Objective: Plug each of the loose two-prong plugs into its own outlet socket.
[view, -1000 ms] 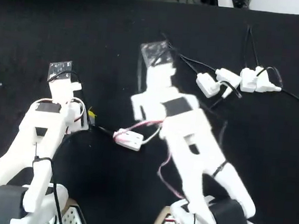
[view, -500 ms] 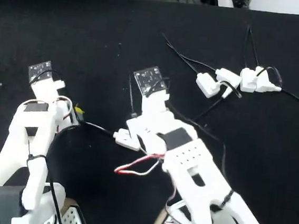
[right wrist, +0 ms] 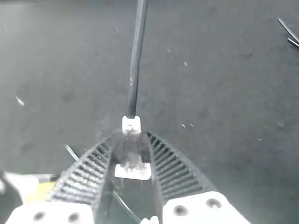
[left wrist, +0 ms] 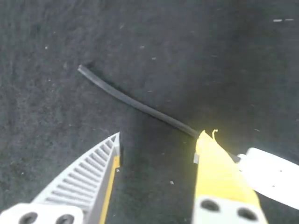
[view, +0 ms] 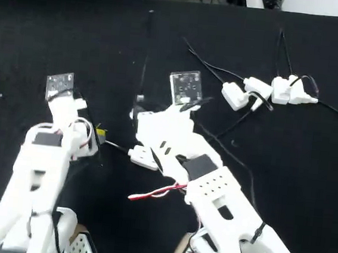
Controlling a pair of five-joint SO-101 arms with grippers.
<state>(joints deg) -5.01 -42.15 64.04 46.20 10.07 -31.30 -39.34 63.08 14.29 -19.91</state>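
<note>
Step, likely: plug-to-socket carry | right tool [right wrist: 131,140]: clamped on plug [right wrist: 131,124] | left tool [left wrist: 160,137]: wide, empty | next: align plug over socket [view: 145,157], 6 o'clock of it.

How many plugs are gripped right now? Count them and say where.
1. The right gripper is shut on a white plug. The left gripper is open over a black cable, holding nothing.

White two-prong plug [right wrist: 131,124] on a black cord [right wrist: 135,56]: clamped upright between the right gripper [right wrist: 129,136] fingers. White rectangular outlet socket [view: 145,158]: lying flat, black lead attached. Cluster of small white connector bodies [view: 258,87]: grouped closely, well apart from that socket.
</note>
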